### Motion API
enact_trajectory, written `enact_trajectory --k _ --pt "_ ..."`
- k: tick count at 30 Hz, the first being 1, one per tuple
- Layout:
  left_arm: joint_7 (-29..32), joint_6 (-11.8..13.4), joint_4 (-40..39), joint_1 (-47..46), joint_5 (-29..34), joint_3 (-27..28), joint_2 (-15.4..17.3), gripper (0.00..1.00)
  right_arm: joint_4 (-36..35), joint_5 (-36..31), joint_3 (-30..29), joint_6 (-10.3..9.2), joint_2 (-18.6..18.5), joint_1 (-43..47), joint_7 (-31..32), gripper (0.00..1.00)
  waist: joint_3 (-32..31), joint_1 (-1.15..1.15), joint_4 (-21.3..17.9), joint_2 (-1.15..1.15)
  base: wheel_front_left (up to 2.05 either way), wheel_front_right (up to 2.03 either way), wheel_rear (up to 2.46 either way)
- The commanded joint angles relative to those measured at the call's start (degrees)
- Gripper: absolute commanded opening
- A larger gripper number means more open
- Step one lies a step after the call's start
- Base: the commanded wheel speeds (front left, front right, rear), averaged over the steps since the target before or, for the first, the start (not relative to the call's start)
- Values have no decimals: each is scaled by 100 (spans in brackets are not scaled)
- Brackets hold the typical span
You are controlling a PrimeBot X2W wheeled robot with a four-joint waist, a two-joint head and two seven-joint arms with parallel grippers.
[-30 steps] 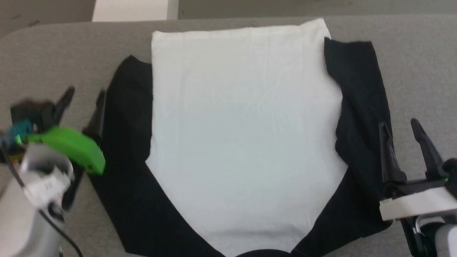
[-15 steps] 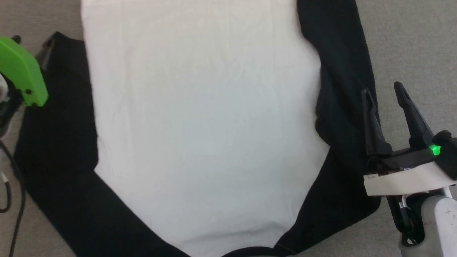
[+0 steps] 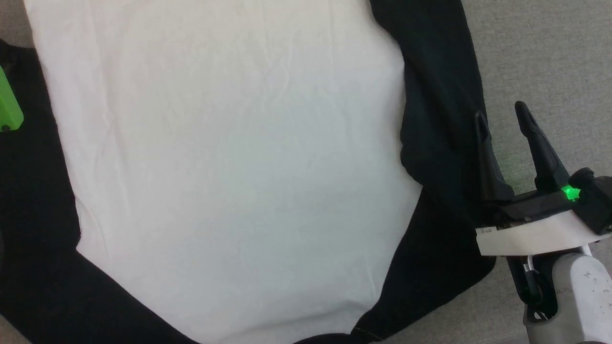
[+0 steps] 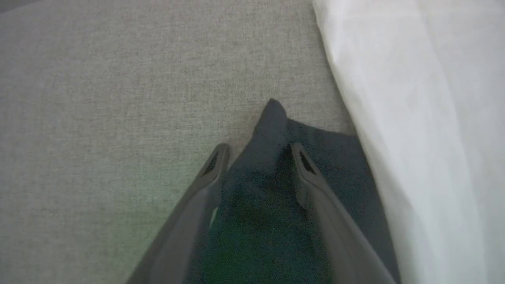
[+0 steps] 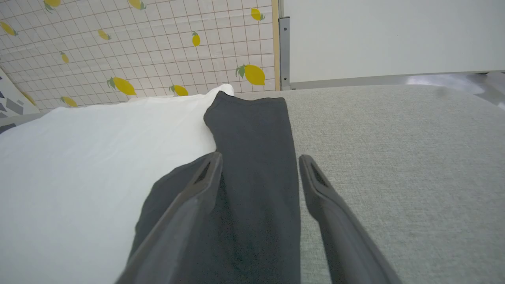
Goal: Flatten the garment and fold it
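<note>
The garment point(image 3: 229, 167) lies spread flat on the grey surface, with its white body panel in the middle and a black sleeve along each side. My right gripper point(image 3: 499, 112) is open. It straddles the outer edge of the right black sleeve point(image 5: 252, 138): one finger is over the cloth and the other over bare grey surface. My left gripper point(image 4: 259, 148) stands open low over the pointed end of the left black sleeve point(image 4: 272, 122), with black cloth lying between its fingers. In the head view a green cover point(image 3: 7, 107) of the left arm shows at the left edge.
The grey cloth-covered table point(image 3: 540, 48) extends to the right of the garment and to the left of the left sleeve point(image 4: 98, 118). Beyond the table's far edge stand a lemon-patterned tiled wall point(image 5: 138, 47) and a white panel point(image 5: 394, 35).
The head camera has moved closer and to the right, so the garment looks larger and shifted left. The left arm has slid to that view's left edge. The right gripper stays open at the right sleeve.
</note>
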Motion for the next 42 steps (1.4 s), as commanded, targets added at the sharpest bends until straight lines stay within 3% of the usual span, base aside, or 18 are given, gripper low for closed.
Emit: enact_trajectory --k 1,7,15,23,30,37,41,42 --pt "57 66 53 184 61 -80 37 0 22 40 11 -9 1 -107 -22 100 -17 0 7 0 0 0 0" --pt "-843 168 -73 212 365 52 99 0 75 39 -12 -9 -9 -93 0 100 -246 0 138 0 0 0 0" --pt "-1872 245 -194 758 527 241 117 0 54 -57 -223 -9 -18 166 150 100 -1077 0 601 0 0 0 0" --pt "-2034 404 -1289 1717 494 415 183 0 -80 -122 -462 -9 67 654 379 100 -1922 0 1179 0 0 0 0" --pt "-1852 544 -2667 2189 669 152 138 0 -239 -154 -541 -9 143 897 536 100 -2303 0 1486 0 0 0 0" --pt "-1601 428 -3787 2285 846 -923 -356 0 -363 -175 -548 -9 204 1031 653 100 -2446 0 1589 0 0 0 0" --pt "-1639 255 -3760 2140 911 -1830 -993 0 -427 -192 -544 -9 229 1085 708 100 -2460 0 1592 0 0 0 0" --pt "-1686 165 -3591 2097 867 -2186 -1305 0 -441 -190 -538 -9 238 1097 728 100 -2457 0 1581 0 0 0 0"
